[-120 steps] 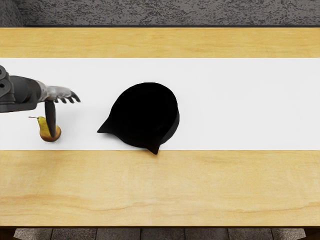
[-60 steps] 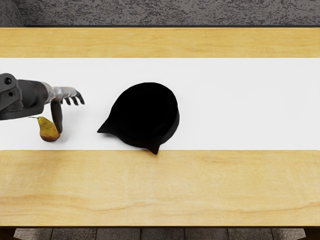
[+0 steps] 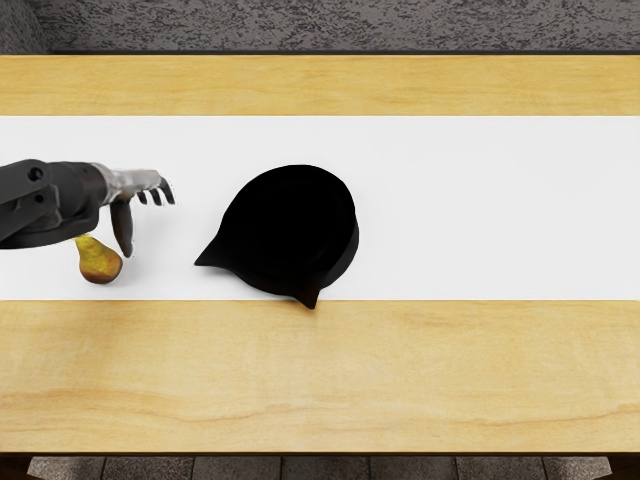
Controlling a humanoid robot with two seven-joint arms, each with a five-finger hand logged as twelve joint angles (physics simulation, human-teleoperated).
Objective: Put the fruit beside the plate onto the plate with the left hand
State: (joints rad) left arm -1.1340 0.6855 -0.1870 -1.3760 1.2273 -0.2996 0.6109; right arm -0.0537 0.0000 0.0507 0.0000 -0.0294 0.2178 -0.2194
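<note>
A yellow-brown pear lies on the white runner at the far left, its stem end hidden under my left forearm. My left hand hangs just above and to the right of the pear, fingers spread and thumb pointing down beside the fruit, holding nothing. The black plate sits further right, near the middle of the runner, with nothing on it. My right hand is out of view.
The white runner crosses a wooden table from left to right. A dark grey wall edge runs behind the table's far side.
My left hand has slid to the right, from over the pear to just beside it; the thumb now hangs right of the fruit. The pear and plate have not moved.
</note>
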